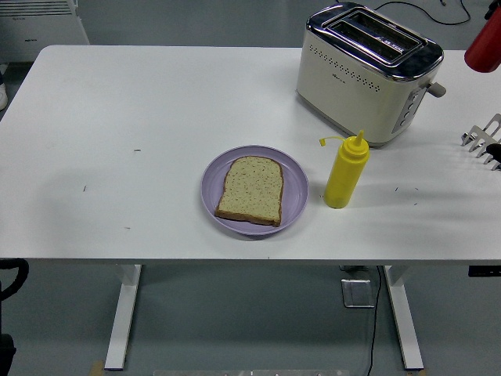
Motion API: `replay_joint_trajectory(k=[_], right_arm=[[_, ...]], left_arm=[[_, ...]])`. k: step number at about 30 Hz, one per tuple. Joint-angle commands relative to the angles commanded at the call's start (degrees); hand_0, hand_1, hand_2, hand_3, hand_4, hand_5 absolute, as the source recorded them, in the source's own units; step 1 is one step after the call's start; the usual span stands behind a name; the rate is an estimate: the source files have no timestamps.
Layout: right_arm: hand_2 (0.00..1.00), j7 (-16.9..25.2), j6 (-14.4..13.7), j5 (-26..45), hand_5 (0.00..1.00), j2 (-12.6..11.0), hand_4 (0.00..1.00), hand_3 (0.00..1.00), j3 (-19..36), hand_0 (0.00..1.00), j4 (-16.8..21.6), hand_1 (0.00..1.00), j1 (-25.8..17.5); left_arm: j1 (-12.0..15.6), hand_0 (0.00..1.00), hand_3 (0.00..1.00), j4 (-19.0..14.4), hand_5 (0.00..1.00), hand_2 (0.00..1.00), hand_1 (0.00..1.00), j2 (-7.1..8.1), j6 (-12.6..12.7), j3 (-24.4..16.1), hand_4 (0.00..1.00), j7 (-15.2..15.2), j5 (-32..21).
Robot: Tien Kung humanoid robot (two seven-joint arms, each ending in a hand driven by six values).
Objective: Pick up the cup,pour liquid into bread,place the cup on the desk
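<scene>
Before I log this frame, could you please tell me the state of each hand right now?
Left hand: not in view.
Right hand: fingers out of view, but shut on the red bottle that shows at the top right edge.

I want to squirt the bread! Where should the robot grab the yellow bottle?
Around its round middle, below the narrowing neck. The yellow bottle stands upright with open table on its right, so probably come from the right; the plate is close on its left and the toaster is behind.
</scene>
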Motion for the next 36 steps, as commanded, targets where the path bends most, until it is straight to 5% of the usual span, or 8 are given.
replay_joint_trajectory(k=[6, 19, 36], right_arm=[[0.151, 1.31, 0.05, 2.13, 0.207, -0.21, 0.694, 0.319, 0.10, 0.002, -0.98, 0.003, -2.08], [0.147, 6.40, -2.00, -9.55, 0.216, -0.72, 0.683, 0.314, -2.49, 0.002, -6.07, 0.004, -7.62], [0.150, 17.15, -5.05, -3.99, 0.230, 1.95, 0.690, 0.313, -9.08, 0.002, -8.92, 0.005, -12.50]], left_arm=[[0.02, 0.749, 0.666, 0.02, 0.998, 0.768, 0.758, -0.01, 0.03, 0.02, 0.618, 0.03, -0.01], [0.00, 0.749, 0.666, -0.01, 0.998, 0.767, 0.757, 0.06, 0.07, 0.19, 0.617, 0.06, 0.02], [0.22, 0.749, 0.665, 0.02, 0.998, 0.768, 0.757, 0.10, 0.07, 0.72, 0.616, 0.03, 0.05]])
